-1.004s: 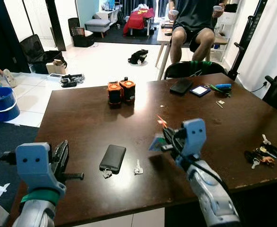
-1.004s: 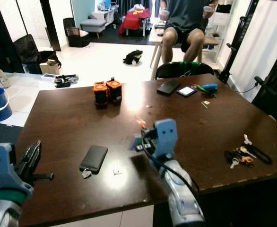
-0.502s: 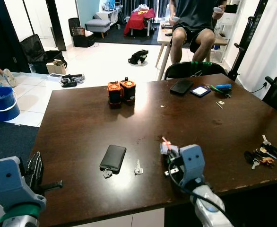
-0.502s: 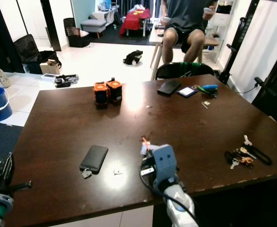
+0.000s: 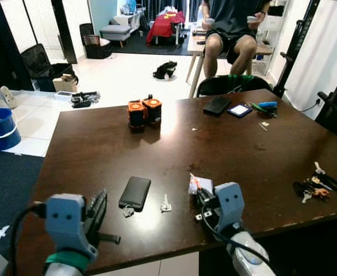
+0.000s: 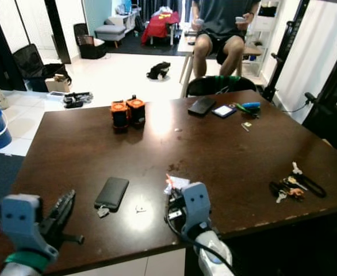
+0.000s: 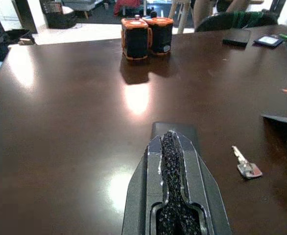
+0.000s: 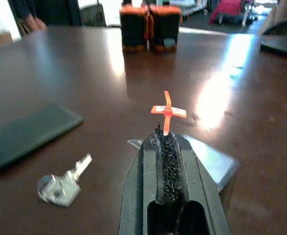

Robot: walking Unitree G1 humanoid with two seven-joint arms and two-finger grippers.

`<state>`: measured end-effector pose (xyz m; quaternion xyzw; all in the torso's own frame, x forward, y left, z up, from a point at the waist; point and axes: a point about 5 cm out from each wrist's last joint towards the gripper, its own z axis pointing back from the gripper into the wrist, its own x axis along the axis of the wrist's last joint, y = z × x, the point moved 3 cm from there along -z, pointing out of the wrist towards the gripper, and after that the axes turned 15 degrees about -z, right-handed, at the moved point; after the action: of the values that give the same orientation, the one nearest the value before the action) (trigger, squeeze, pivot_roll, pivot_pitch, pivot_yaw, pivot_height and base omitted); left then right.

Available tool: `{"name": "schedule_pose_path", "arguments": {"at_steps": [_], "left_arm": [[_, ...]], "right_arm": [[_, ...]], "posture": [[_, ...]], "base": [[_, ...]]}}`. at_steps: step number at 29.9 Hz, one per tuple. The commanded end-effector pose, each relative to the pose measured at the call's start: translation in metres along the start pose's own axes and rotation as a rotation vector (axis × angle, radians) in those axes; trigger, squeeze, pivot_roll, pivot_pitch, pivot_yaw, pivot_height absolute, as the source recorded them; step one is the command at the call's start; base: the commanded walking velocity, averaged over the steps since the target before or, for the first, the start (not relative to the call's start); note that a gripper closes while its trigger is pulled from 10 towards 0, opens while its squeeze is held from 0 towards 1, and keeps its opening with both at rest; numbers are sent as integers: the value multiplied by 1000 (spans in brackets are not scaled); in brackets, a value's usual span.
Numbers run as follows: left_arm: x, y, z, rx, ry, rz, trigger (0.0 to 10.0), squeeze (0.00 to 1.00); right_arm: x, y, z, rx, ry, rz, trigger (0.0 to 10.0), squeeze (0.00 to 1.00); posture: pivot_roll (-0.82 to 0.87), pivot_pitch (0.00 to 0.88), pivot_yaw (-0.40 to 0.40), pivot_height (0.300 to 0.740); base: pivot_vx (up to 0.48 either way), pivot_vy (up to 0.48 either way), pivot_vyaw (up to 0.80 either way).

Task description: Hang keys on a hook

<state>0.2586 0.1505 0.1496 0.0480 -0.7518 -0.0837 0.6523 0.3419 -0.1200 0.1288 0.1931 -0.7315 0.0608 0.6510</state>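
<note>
While the right gripper (image 5: 203,195) was up in the air over the bench (image 5: 99,144) a second ago, it has now come down low, close to the front edge. Its jaws are pressed tight together. A little orange tag (image 8: 168,110) pokes out at their tips, and a small clear packet (image 5: 200,183) lies on the bench just under them. I cannot tell if the jaws are pinching it.

The left gripper (image 5: 99,201) has come down by the near left corner. Its jaws are clenched too, with nothing in them.

A small silver key (image 5: 166,204) lies flat on the bench, just where it lay before, between the two grippers and beside a black phone (image 5: 135,191). A bunch of keys (image 5: 311,190) sits well apart, close to the right edge. So no key has been picked up yet, and I think the job has hardly begun. I see no hook to hang one on.

The small key is near the front edge, so a push could slide it off. The middle of the bench is bare and wide, with lots of room to move. Two orange and black blocks (image 5: 144,112) stand far back, out of the way. A person (image 5: 232,23) sits past the far side.
</note>
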Motion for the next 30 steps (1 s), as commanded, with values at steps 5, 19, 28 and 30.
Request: {"name": "schedule_pose_path", "arguments": {"at_steps": [5, 19, 28, 30], "left_arm": [[-2, 5, 5, 22, 10, 4, 10000, 0], [-25, 14, 11, 107, 51, -41, 10000, 0], [-61, 27, 22, 230, 183, -28, 10000, 0], [-60, 29, 22, 235, 179, -28, 10000, 0]], "right_arm": [[14, 8, -5, 18, -68, -49, 10000, 0], [-25, 8, 8, 30, 62, -61, 10000, 0], [-43, 10, 19, 18, 128, -64, 10000, 0], [-43, 10, 19, 18, 126, -65, 10000, 0]], "posture": [[-66, 13, 114, 740], [-56, 22, 103, 740], [-63, 22, 108, 740], [-63, 22, 108, 740]], "base": [[0, 0, 0], [0, 0, 0], [0, 0, 0], [0, 0, 0]]}}
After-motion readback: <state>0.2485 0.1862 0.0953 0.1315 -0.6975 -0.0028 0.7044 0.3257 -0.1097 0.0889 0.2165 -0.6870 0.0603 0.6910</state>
